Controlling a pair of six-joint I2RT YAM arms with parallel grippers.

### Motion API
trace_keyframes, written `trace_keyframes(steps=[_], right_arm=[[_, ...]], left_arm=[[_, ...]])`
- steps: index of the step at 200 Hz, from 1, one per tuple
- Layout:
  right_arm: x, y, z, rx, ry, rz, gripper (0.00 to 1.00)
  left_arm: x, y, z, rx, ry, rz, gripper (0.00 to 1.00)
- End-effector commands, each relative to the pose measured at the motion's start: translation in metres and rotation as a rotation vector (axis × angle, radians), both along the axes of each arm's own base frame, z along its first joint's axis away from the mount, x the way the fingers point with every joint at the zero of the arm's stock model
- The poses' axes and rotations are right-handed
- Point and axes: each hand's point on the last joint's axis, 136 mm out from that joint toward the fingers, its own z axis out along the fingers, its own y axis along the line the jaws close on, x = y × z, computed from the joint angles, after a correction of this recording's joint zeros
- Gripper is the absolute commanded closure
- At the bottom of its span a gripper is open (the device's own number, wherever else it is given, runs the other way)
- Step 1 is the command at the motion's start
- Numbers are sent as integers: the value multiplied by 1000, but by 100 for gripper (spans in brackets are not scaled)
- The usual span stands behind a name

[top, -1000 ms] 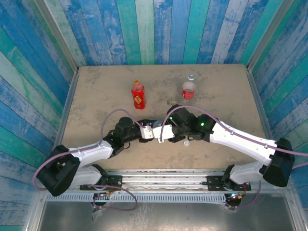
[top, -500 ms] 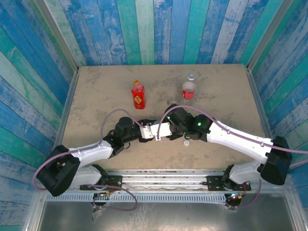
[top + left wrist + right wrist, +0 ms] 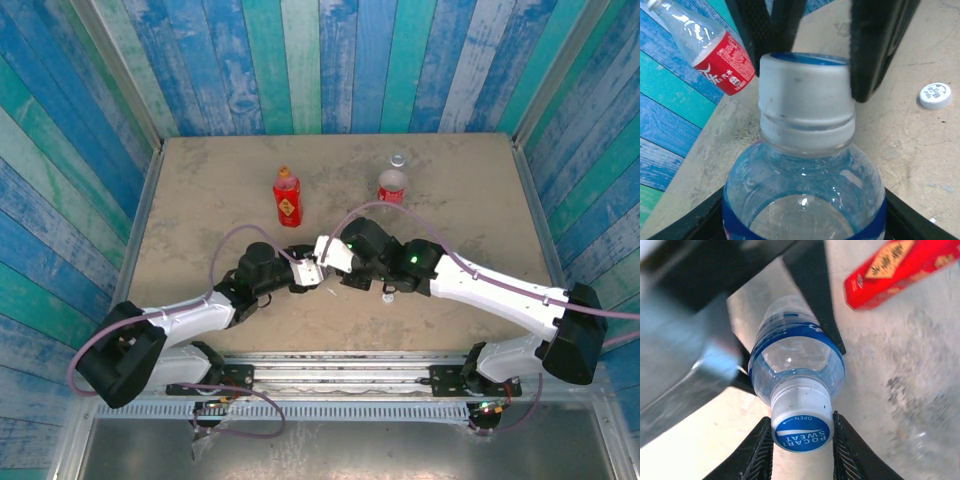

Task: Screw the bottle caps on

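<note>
My left gripper (image 3: 303, 272) (image 3: 805, 222) is shut on the short clear bottle with a blue label (image 3: 805, 190) (image 3: 796, 360), holding it tilted low over the table's near middle. A blue-topped cap (image 3: 801, 426) (image 3: 804, 95) sits on its neck. My right gripper (image 3: 322, 260) (image 3: 802, 445) is shut on that cap, its dark fingers (image 3: 880, 45) pressed against both sides. A white cap (image 3: 387, 296) (image 3: 935, 95) lies loose on the table. The all-red bottle (image 3: 287, 198) (image 3: 900, 267) stands capped in orange. The clear bottle with a red label (image 3: 391, 186) (image 3: 715, 57) stands uncapped.
The sandy tabletop (image 3: 200, 200) is boxed in by blue and green plank walls (image 3: 320, 60) at the back and sides. Both arms meet near the table's front centre, with purple cables (image 3: 235, 240) looping over them.
My right gripper has moved a little forward onto the bottle's neck, rolled its wrist and closed on the cap. The left arm has held still with the bottle.
</note>
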Motion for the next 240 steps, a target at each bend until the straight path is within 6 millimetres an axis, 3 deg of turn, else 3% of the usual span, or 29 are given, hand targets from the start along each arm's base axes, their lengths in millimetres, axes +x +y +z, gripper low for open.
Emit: trace_keyframes(steps=[1,17,29,50,68,83,100,133,156,206,240], right_arm=[[35,-1,44,462,200,-565,90],[24,19,38,621,455,-606,87],[20,24,40,622,487,-565,81],[19,11,34,466,349,-447,64],[8,1,23,286,220,-231,52],[-1,-13,15,116,94,-36,48],[5,-29,19,-13,-62,56,46],[-9,-34,4,-253,-228,410,40],[-12,-23,5,-296,-294,522,40],[-11,4,1,-274,-280,547,50],[-9,9,-1,-256,-258,523,66]], left_arm=[[-3,-5,10,-18,-18,-24,43],[-2,-5,10,-15,-19,-25,43],[0,-5,8,-5,-13,-20,43],[-1,-6,8,-7,-11,-25,43],[-3,-6,9,-11,-12,-31,43],[-4,-6,9,-12,-12,-35,43],[-4,-5,8,-10,-10,-35,43],[-5,-5,8,-9,-13,-39,42],[-5,-6,6,-4,-10,-40,42],[-5,-6,4,1,-4,-42,42],[-5,-6,5,0,-5,-42,42]])
